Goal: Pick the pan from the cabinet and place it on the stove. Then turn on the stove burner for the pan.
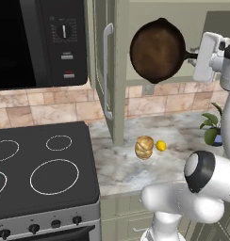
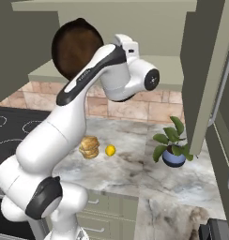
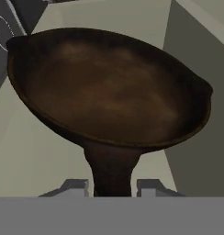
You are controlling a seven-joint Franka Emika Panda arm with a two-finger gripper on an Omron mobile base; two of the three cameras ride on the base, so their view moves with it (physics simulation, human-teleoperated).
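While the cabinet (image 1: 118,70) is standing open, the stove (image 1: 41,169) is lying cut off at the left edge; the pan (image 1: 157,50) is hanging in midair before the cabinet, tipped on edge, the gripper (image 3: 112,187) pinching its handle, whose end is hidden.

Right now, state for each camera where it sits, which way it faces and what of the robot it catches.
Left base view: behind the arm on its left, facing forward and down at the stove, microwave and open cabinet; arm at lower right, holding the pan aloft.
Right base view: behind on the right, facing the counter and potted plant; arm from lower left.
Hand view: on the hand, looking along the gripper, jaws around the pan handle.
Both base views share the pan, a lemon and a bread roll.
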